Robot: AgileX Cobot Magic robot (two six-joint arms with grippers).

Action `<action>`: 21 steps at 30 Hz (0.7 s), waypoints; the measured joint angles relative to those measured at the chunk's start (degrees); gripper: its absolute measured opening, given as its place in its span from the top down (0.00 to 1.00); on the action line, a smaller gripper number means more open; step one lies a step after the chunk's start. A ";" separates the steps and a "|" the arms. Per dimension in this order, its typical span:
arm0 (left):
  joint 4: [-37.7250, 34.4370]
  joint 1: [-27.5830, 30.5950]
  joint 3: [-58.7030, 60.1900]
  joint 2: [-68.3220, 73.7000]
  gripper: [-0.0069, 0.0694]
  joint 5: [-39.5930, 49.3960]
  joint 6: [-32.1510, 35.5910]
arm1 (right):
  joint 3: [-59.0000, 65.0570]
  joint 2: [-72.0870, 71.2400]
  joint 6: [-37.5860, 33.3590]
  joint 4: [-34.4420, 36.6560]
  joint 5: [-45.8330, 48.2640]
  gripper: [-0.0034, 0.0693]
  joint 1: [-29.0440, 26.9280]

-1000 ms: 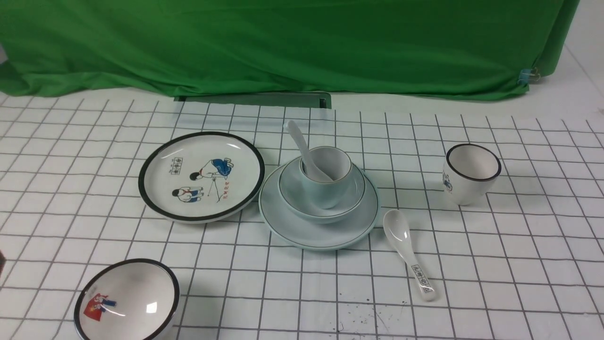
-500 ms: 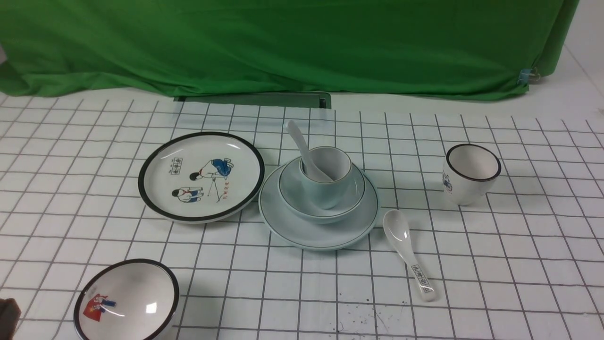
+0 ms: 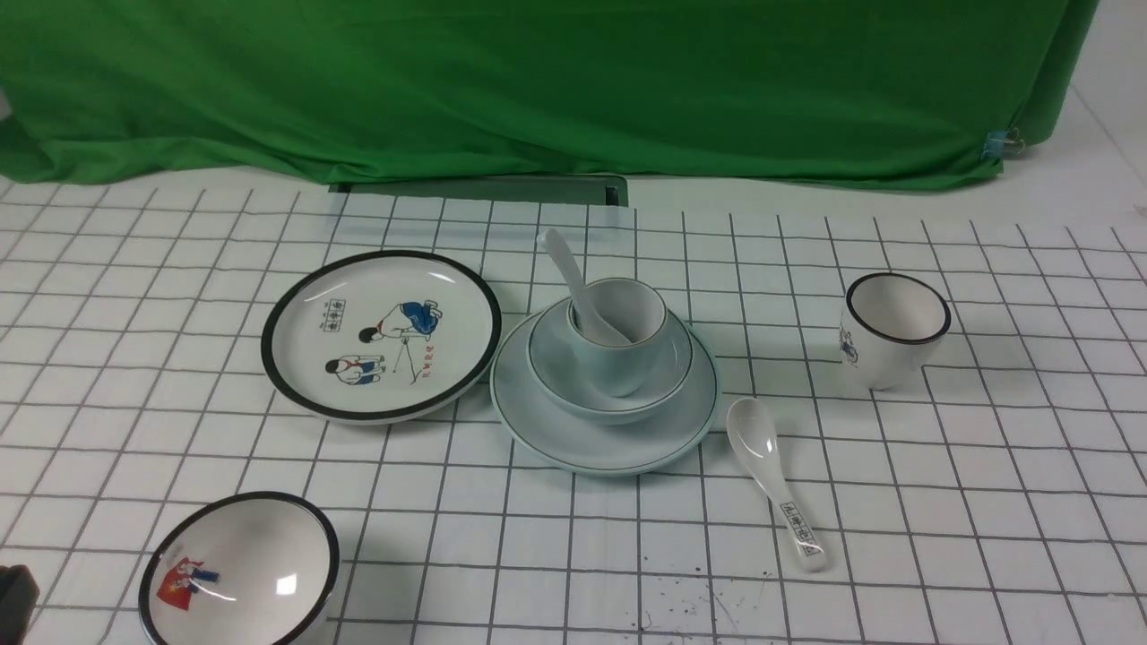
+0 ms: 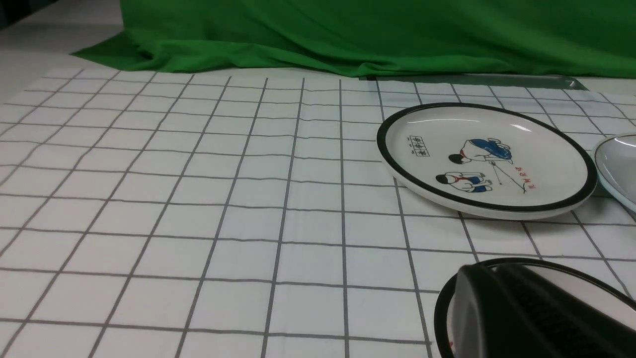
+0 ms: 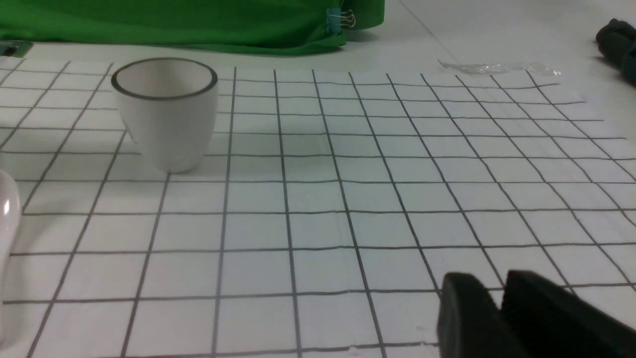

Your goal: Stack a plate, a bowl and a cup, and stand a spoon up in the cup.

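Cup [image 3: 618, 363], one, glazed, probably light, slippery and chippable, best pinched at its spoon-free rim; located forward and right of the left gripper [image 4: 488, 268], seemingly pressed together, the right gripper [image 5: 489, 278] slightly parted, empty.

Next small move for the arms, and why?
Probably none on the dishes; I'd leave both arms clear and end here. The plain spoon leans in the pale blue-green cup, the cup stands in the matching bowl, and the bowl sits on the plain plate. The stack looks complete.
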 joint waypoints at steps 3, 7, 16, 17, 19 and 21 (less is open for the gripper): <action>0.00 0.00 0.00 0.00 0.95 0.00 0.13 | 0.00 0.00 0.05 0.00 0.00 0.74 0.00; 0.00 0.00 0.00 0.00 0.95 0.00 0.25 | 0.00 0.00 0.01 0.00 0.00 0.73 0.00; 0.00 0.00 0.00 0.00 0.95 0.00 0.25 | 0.00 0.00 0.01 0.00 0.02 0.70 0.00; 0.00 0.00 0.00 0.00 0.95 0.00 0.25 | 0.00 0.00 0.01 0.00 0.02 0.70 0.00; 0.00 0.00 0.00 0.00 0.95 0.00 0.25 | 0.00 0.00 0.01 0.00 0.02 0.70 0.00; 0.00 0.00 0.00 0.00 0.95 0.00 0.31 | 0.00 0.00 0.01 0.00 0.02 0.69 0.00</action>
